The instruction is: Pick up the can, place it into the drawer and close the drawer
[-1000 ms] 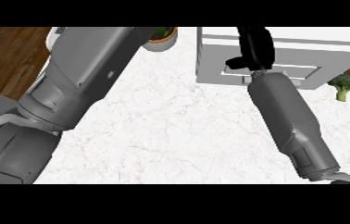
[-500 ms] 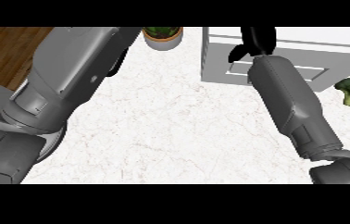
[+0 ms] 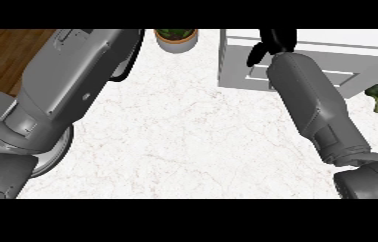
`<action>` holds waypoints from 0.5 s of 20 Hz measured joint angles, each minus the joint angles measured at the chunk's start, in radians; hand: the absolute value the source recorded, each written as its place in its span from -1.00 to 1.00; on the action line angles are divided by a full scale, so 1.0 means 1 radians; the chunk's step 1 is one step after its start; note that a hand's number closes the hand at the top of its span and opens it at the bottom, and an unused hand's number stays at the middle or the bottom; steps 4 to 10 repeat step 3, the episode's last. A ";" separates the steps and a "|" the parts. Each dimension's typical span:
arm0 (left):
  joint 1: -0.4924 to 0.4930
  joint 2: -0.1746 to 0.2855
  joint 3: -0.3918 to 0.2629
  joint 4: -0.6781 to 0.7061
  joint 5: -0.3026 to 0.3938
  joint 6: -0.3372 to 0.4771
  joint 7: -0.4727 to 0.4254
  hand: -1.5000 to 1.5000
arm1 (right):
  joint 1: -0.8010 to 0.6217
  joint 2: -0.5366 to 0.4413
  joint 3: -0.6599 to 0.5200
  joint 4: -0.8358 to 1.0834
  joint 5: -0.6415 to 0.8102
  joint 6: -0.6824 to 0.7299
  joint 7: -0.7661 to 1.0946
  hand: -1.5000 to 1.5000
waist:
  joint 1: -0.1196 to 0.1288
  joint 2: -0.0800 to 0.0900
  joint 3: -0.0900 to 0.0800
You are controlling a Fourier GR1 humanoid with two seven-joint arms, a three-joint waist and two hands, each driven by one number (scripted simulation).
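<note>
The drawer unit (image 3: 244,68), pale grey with a panelled front, is set at the upper right of the white marbled worktop (image 3: 184,136). The left side of the view is filled by the left forearm (image 3: 66,91), which is cut off by the upper edge. The right forearm (image 3: 314,106) is stretched from the lower right up to the unit, and the right robot hand (image 3: 277,40) is seen over its front edge. How far that hand is opened cannot be told. The can cannot be made out, nor whether it is held. A potted plant (image 3: 176,38) is placed left of the unit.
</note>
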 measured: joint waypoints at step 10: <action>0.027 0.023 0.000 -0.045 -0.001 -0.003 0.012 -1.00 | -0.007 -0.001 -0.026 0.012 -0.026 0.005 -0.048 -1.00 | -0.001 0.002 0.001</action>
